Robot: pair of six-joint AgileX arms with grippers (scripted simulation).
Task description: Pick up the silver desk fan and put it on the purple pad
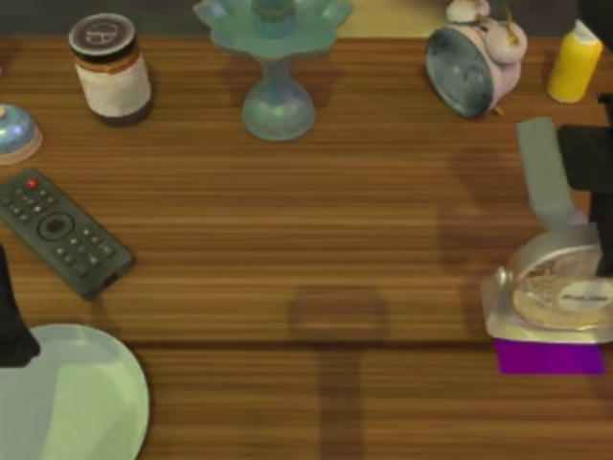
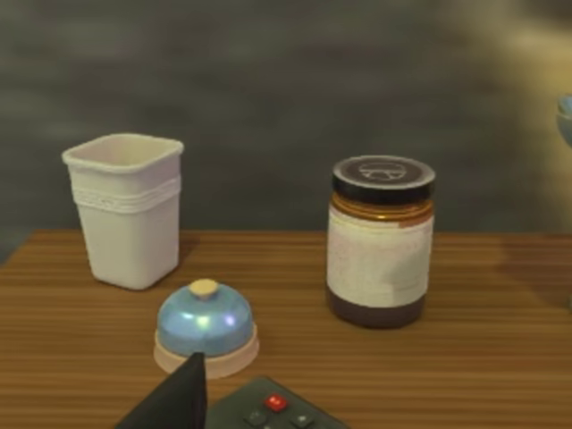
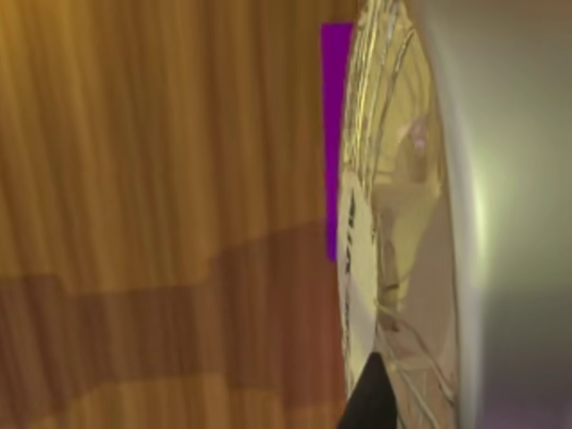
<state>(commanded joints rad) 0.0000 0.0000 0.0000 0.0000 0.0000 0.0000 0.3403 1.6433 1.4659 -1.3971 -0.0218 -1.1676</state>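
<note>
A jar (image 1: pixel 111 69), a bell (image 1: pixel 14 132) and a remote (image 1: pixel 61 231) are seen at the left; a teal stand (image 1: pixel 277 57), an alarm clock (image 1: pixel 474 57) and a yellow bottle (image 1: pixel 575 61) are set along the far edge.

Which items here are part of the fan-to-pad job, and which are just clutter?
Job:
silver desk fan, over the pad's far edge at the table's right
purple pad
right tool, at the fan

Clutter:
remote
jar
bell
white cup
teal stand
alarm clock
yellow bottle
pale green plate

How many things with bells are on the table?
2: a pinkish alarm clock with twin bells at the far right, and a blue desk bell at the far left edge.
</note>
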